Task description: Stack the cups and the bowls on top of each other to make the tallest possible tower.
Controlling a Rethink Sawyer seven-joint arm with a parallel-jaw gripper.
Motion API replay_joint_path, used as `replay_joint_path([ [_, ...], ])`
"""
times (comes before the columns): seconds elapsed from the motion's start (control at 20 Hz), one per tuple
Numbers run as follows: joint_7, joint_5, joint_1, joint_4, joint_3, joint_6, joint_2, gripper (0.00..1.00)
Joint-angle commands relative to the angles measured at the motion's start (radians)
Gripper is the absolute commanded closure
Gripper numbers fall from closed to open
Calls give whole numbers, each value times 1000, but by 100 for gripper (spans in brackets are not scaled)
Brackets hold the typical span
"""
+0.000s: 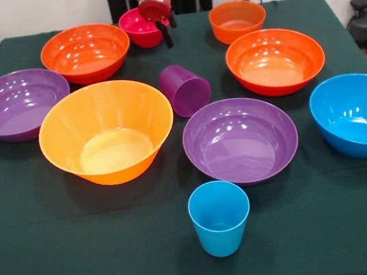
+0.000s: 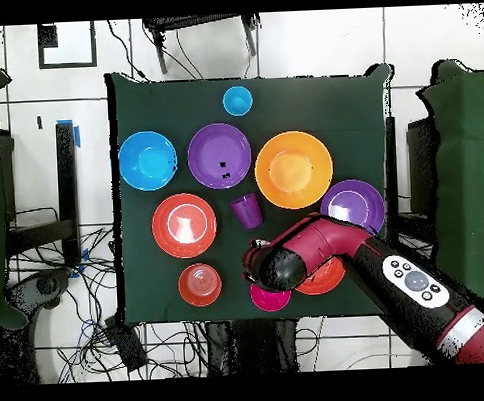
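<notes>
My gripper (image 1: pixel 171 35) is open and empty, low over the cloth just in front and to the right of the small magenta bowl (image 1: pixel 134 27) at the table's far side. The purple cup (image 1: pixel 185 89) lies on its side in the middle. The light blue cup (image 1: pixel 219 216) stands upright near the front edge. The big orange bowl (image 1: pixel 107 131), two purple bowls (image 1: pixel 240 139) (image 1: pixel 18 105), two red-orange bowls (image 1: pixel 86 52) (image 1: pixel 275 60), the blue bowl (image 1: pixel 358 113) and the small orange bowl (image 1: pixel 238 20) all sit apart, mouths up. In the overhead view the arm (image 2: pixel 318 243) covers part of one red-orange bowl (image 2: pixel 327 278).
A dark green cloth (image 1: pixel 85 263) covers the table. Chairs and cables lie around the table in the overhead view. The pedestal stands behind the magenta bowl.
</notes>
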Motion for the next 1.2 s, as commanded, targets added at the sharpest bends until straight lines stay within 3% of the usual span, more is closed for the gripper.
replay_joint_path([
  [0.05, -141, 50, 80, 51, 26, 99, -80, 0],
  [0.2, -129, 73, 98, 61, 33, 97, -109, 0],
  [0.45, -147, 53, 120, 22, -9, 85, -60, 0],
  [0.7, -127, 47, 152, 29, -10, 69, -71, 0],
  [0.95, -129, 21, 192, -4, -27, 58, -30, 0],
  [1.2, -77, 41, 250, 14, -21, 50, -44, 0],
])
